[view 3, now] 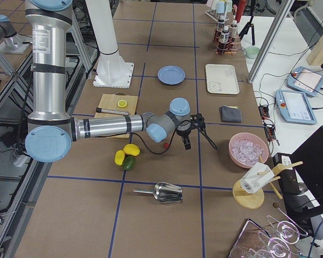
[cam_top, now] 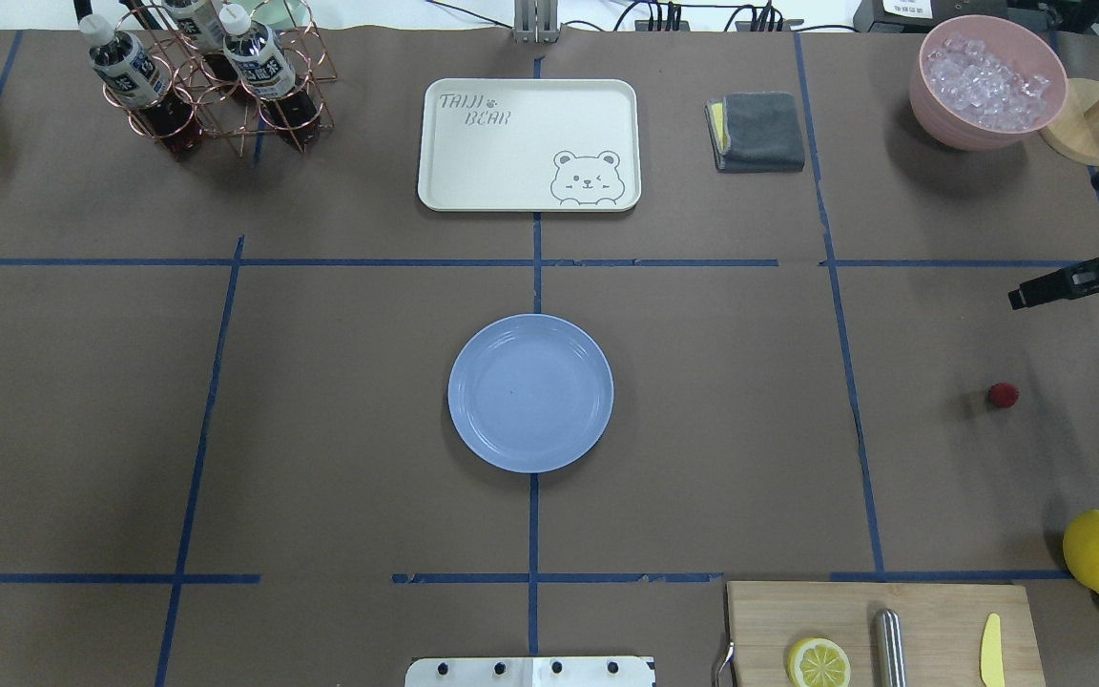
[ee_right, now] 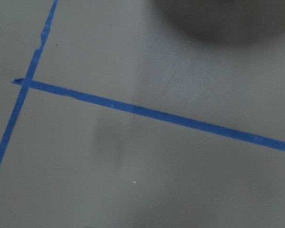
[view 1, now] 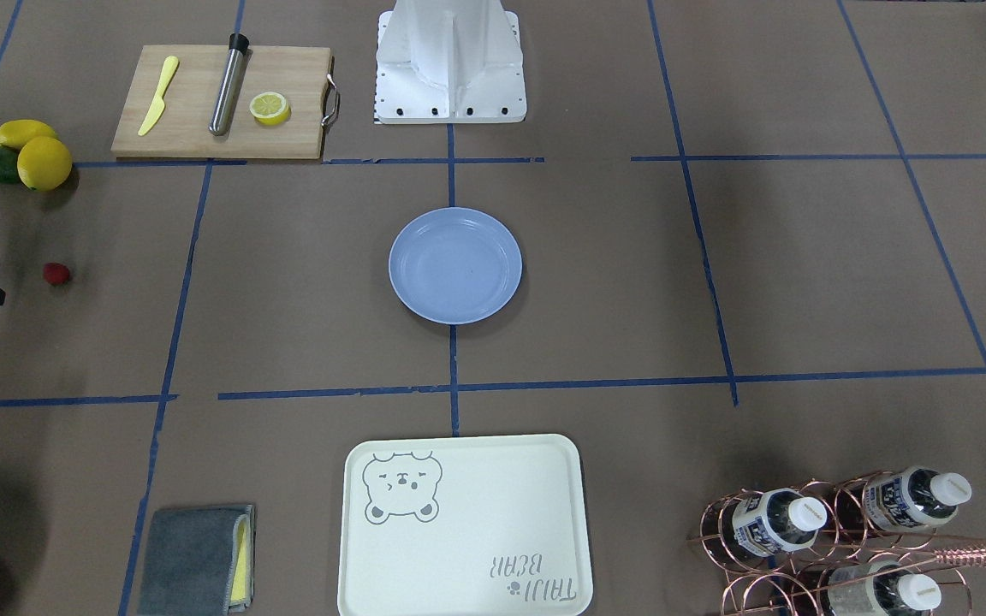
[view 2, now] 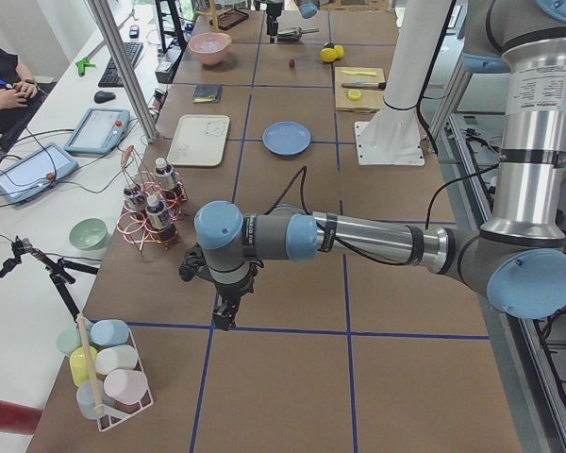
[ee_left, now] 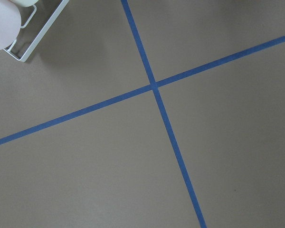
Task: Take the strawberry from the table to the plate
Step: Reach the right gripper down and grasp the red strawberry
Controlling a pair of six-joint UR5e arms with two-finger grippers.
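Brown paper bench (cam_top: 321, 429) held the tiny dark-red strawberry (cam_top: 1003, 395), well right of the round pale-blue plastic plate (cam_top: 530, 393). My right gripper (cam_top: 1022, 296) hung near it; open or closed, I couldn't tell. Off-centre pinching could roll it away.

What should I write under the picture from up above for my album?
A tiny strawberry sits on the table near the right gripper, far from the empty blue plate.

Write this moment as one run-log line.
stage: pre-grasp | strawberry: on table, untouched | plate: empty | right pincer: near strawberry, apart, state unclear | left pincer: far away, state unclear
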